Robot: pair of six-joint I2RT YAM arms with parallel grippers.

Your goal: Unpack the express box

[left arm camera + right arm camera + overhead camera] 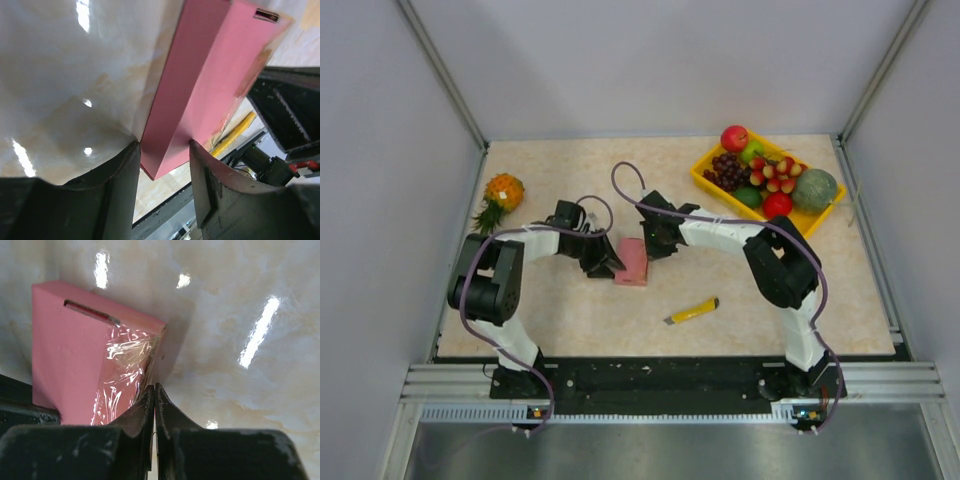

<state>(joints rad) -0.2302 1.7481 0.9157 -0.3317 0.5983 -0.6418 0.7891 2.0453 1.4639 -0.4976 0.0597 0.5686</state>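
Top view: nearest is the rail (650,375) carrying both arm bases. On the table (570,320) beyond it lies a yellow knife (692,311), apart from everything else. Mid-table stands the pink box (632,262), with the left gripper (607,263) at its left side and the right gripper (652,240) at its far right corner. A pineapple (500,195) lies far left, and a yellow tray (705,182) of fruit sits far right. Both are well clear.

Left wrist: the left gripper (165,145) straddles the box's left edge, one finger over its top and the other beside its left side. The knife (235,132) shows behind it.

Right wrist: the right gripper (154,390) is clenched, tips together, touching the box (60,355) at its corner, which is covered in clear tape (125,370). Whether the tips pinch the tape cannot be told.
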